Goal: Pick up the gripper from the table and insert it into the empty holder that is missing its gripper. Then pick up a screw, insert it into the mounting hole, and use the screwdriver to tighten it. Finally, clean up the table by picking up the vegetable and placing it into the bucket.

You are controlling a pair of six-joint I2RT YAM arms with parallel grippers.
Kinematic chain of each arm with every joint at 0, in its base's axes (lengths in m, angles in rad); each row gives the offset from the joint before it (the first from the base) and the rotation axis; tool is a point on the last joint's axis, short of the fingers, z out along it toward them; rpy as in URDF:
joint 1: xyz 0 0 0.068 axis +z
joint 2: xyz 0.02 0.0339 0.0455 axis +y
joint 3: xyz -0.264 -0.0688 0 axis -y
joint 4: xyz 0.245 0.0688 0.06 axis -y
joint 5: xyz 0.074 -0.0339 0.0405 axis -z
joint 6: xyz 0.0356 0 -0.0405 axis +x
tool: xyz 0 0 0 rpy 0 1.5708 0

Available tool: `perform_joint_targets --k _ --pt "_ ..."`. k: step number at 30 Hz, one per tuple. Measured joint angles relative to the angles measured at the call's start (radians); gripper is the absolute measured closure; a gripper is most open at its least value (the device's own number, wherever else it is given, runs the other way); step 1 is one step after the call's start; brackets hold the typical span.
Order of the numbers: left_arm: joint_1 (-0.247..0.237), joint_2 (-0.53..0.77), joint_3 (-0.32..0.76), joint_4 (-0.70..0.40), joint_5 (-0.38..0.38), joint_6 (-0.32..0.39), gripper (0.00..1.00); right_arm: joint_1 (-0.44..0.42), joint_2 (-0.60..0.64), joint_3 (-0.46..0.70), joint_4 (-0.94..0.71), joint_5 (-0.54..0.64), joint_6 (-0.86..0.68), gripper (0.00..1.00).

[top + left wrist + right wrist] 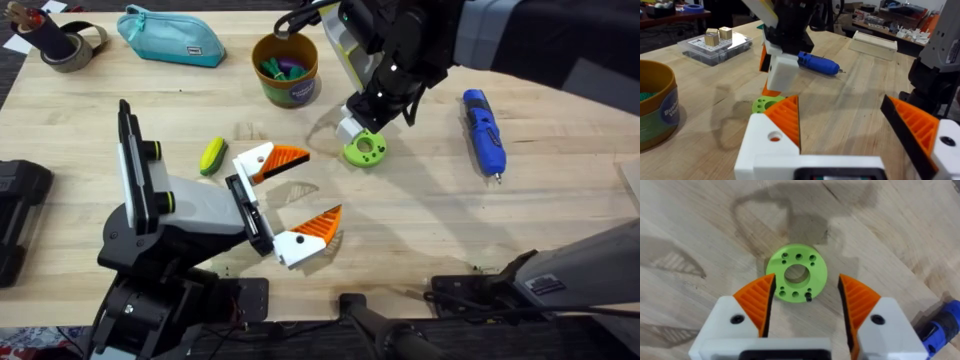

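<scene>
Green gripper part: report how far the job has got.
Nothing looks finished. In hand: the right tool hangs open over the green gripper part, which lies on the table. Left: seating and screwing it; the screwdriver lies untouched, and the vegetable is outside the bucket.

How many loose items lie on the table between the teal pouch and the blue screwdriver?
3: the bucket right of the pouch, the vegetable nearer the left arm, and the lime-green gripper beneath the right arm's open jaws, left of the screwdriver. Screws may be hidden.
</scene>
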Motion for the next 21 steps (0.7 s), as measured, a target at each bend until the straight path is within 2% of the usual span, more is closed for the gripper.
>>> perform_joint_targets --k 12,21 --pt "0.0 0.0 0.0 0.0 -0.001 0.0 0.008 0.0 0.005 -0.001 0.005 -0.003 0.0 0.264" --pt "0.0 0.0 0.0 0.0 -0.001 0.0 0.008 -0.018 -0.011 -0.007 -0.078 -0.019 0.049 0.264"
